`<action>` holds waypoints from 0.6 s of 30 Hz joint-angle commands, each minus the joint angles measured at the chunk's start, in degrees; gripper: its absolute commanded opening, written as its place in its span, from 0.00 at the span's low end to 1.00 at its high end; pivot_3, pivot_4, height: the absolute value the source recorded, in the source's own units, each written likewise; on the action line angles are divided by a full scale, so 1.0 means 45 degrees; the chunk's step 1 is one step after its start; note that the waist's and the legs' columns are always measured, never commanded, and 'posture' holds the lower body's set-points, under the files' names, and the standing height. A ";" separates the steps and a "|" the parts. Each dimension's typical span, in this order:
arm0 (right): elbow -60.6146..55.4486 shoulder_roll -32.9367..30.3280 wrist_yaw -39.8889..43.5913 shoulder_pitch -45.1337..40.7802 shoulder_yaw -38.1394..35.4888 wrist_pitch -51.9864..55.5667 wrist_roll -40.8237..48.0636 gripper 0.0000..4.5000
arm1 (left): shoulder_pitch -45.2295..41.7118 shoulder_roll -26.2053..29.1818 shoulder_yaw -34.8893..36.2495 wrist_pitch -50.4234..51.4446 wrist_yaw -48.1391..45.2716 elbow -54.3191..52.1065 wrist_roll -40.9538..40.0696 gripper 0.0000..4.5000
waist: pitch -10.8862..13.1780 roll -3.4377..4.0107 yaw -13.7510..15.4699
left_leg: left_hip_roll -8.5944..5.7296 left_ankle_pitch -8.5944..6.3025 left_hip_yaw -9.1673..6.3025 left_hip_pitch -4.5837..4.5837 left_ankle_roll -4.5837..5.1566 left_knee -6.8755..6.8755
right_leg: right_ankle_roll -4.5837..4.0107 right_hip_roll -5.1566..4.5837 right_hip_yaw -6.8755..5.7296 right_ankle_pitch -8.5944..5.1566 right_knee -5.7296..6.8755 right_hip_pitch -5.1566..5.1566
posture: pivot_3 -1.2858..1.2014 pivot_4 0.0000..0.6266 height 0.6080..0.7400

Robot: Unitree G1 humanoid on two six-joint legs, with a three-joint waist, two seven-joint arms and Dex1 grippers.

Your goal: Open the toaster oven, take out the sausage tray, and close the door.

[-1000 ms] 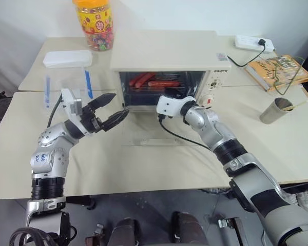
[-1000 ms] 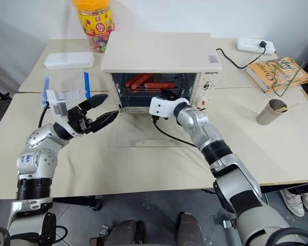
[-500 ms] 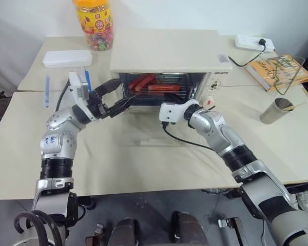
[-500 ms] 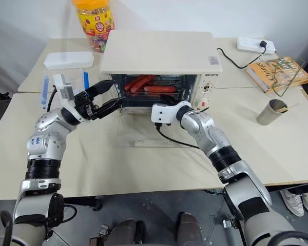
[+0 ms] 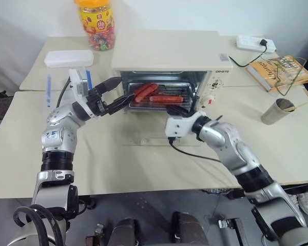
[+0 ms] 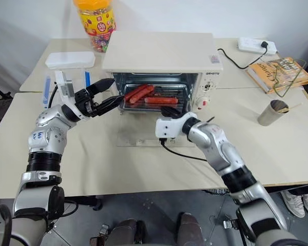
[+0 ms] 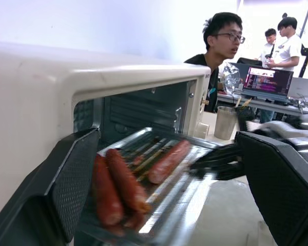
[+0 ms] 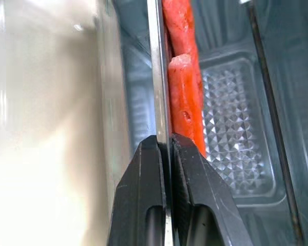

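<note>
The cream toaster oven (image 5: 167, 51) stands mid-table with its door (image 5: 143, 137) dropped flat onto the table in front. The silver sausage tray (image 7: 195, 179) sticks partly out of the opening and carries reddish sausages (image 5: 145, 91). My right gripper (image 5: 170, 108) is shut on the tray's thin front rim (image 8: 158, 92), right of its middle. At the tray's left front corner my left gripper (image 5: 124, 88) is open, one finger (image 7: 77, 179) on each side of the corner and not touching it.
A candy jar (image 5: 95, 23) and a clear container with a white lid (image 5: 68, 66) stand at the back left. A power strip (image 5: 251, 42), a book (image 5: 280, 70) and a metal cup (image 5: 276, 110) are on the right. People (image 7: 223, 41) are beyond the oven.
My right gripper has drawn back toward me, sliding the tray partly out of the oven. My left gripper rose and moved forward to the oven's left front, still open.
</note>
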 commanded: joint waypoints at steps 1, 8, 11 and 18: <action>-0.1484 -0.0381 -0.0065 0.0644 -0.0678 -0.0028 -0.0035 0.01 | -0.0225 0.0183 0.0195 -0.0201 -0.0137 0.0033 0.0084 1.00 | 0.0000 -0.0001 0.0092 | 0.0000 0.0000 0.0008 0.0000 0.0000 0.0008 | 0.0000 0.0000 0.0005 0.0000 -0.0004 0.0000 | 0.52 0.24 1.00; -0.3364 -0.1203 -0.0483 0.2939 -0.1446 -0.0666 -0.0229 0.01 | 0.0414 0.0181 0.0338 0.0521 0.0139 -0.0472 -0.0151 1.00 | 0.0000 -0.0004 0.0412 | -0.0005 0.0000 0.0018 -0.0003 0.0000 0.0023 | 0.0000 -0.0003 0.0015 0.0000 -0.0010 0.0001 | 0.52 0.24 1.00; -0.3692 -0.1282 -0.0410 0.3483 -0.1500 -0.0880 -0.0259 0.01 | 0.1049 0.0153 0.0733 0.1833 0.0825 -0.1507 -0.0787 1.00 | 0.0000 -0.0004 0.0406 | -0.0003 0.0000 0.0024 0.0000 0.0000 0.0022 | 0.0000 -0.0002 0.0017 0.0000 -0.0009 0.0001 | 0.52 0.24 1.00; -0.3794 -0.1687 -0.0458 0.3855 -0.1660 -0.1712 -0.0247 0.01 | 0.3071 0.0285 0.1604 0.7821 0.3826 -0.5125 -0.3630 1.00 | 0.0001 -0.0005 0.0408 | 0.0012 0.0000 0.0016 0.0006 0.0000 0.0027 | 0.0000 -0.0003 0.0031 0.0000 0.0000 0.0001 | 0.52 0.24 1.00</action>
